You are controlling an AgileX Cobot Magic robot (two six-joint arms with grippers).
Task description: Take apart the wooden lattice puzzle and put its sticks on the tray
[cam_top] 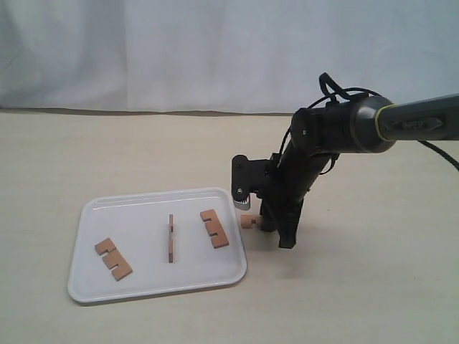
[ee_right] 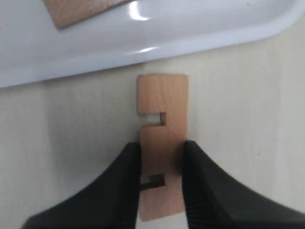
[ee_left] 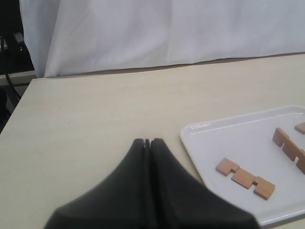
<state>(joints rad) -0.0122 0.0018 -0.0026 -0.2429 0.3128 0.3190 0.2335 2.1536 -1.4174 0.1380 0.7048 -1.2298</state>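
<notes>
Glossy white plastic on the tray (cam_top: 143, 215), smooth, with bright glints along the rounded rim. Matt reddish-brown wood on the three sticks (cam_top: 214, 228) lying there, unvarnished in look, with flat, even faces and clean-cut notches. Same dull wood, with faint fine grain, on the notched stick (ee_right: 164, 100) in the right gripper (ee_right: 162, 148). Smooth matt black plastic on its fingers (ee_right: 119, 191) and on the left gripper (ee_left: 147, 141). Dark casing with a slight sheen on the arm link (cam_top: 358, 125), metal or plastic hard to tell. Pale wood-look table (cam_top: 358, 301), smooth, satin rather than shiny. White cloth backdrop (cam_top: 179, 50), soft, matt, lightly creased.
</notes>
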